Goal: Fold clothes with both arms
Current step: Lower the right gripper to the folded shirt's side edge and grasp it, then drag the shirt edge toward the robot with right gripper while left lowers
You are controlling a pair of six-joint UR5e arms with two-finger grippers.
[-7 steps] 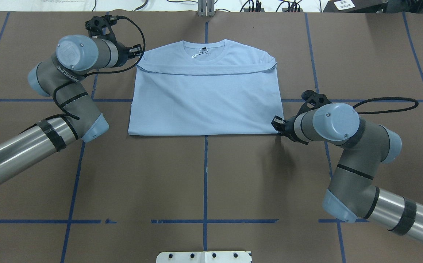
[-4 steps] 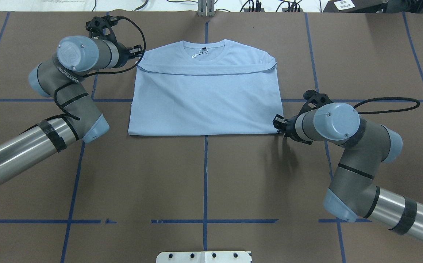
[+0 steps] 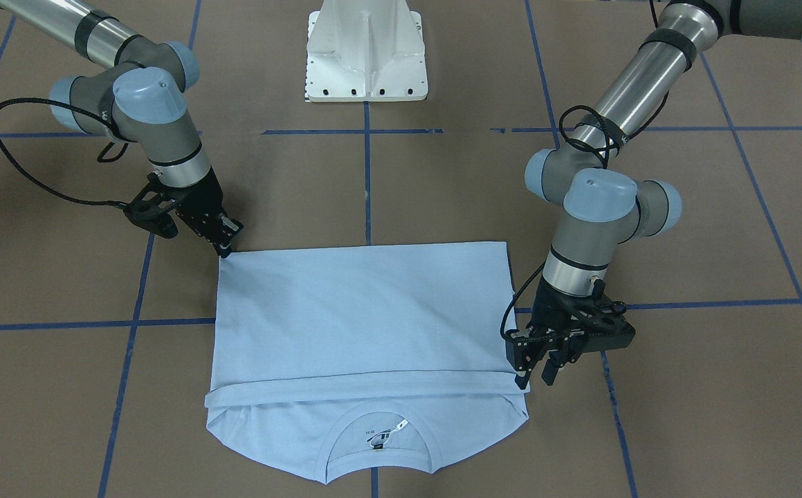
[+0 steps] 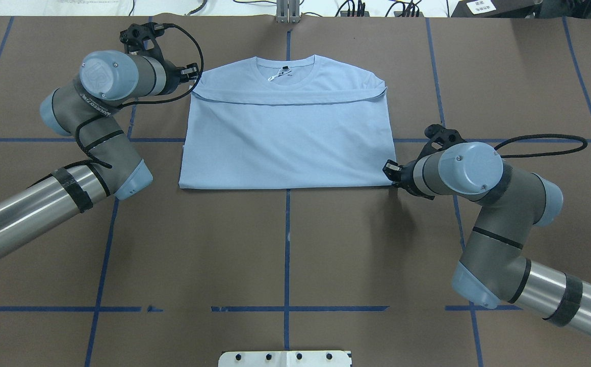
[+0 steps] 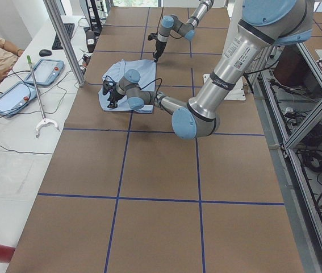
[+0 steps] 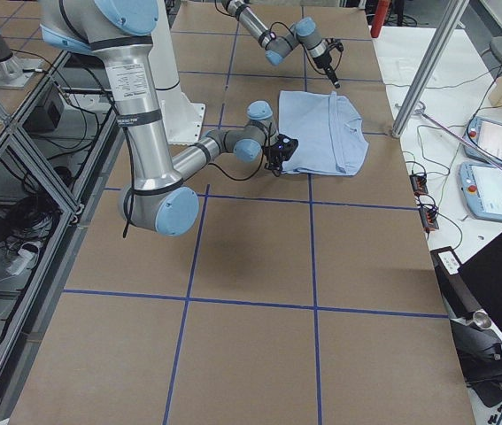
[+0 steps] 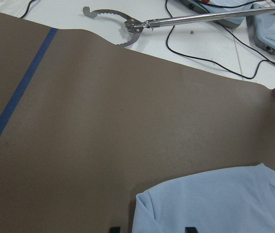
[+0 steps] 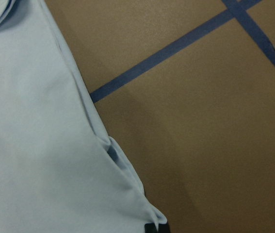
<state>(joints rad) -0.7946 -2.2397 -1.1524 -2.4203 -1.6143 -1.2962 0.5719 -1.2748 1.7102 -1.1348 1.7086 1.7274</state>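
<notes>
- On the near side, the right gripper is set low at the near right corner of the T-shirt. Its fingertips appear drawn together on that corner, so the cloth is judged to be pinched, though the contact is small in every view.
- The T-shirt is laid flat on the table, centred on the middle tape line, with its collar away from the robot. One fold is already made: the hem is brought up across the chest, just short of the neck tag, and a neat rectangle is formed.
- At the far left shoulder corner, the left gripper is held at the cloth's edge with its fingers spread apart. From the wrist camera the shoulder edge is seen between the fingertips, and nothing is gripped.
- The step in hand is judged to be the taking of one corner to drag and turn the T-shirt, with only that corner secured.
- Next, the right gripper alone must pull its corner towards the robot, while the left stays open. All layers need to be caught so that the first fold is not dragged open.
</notes>
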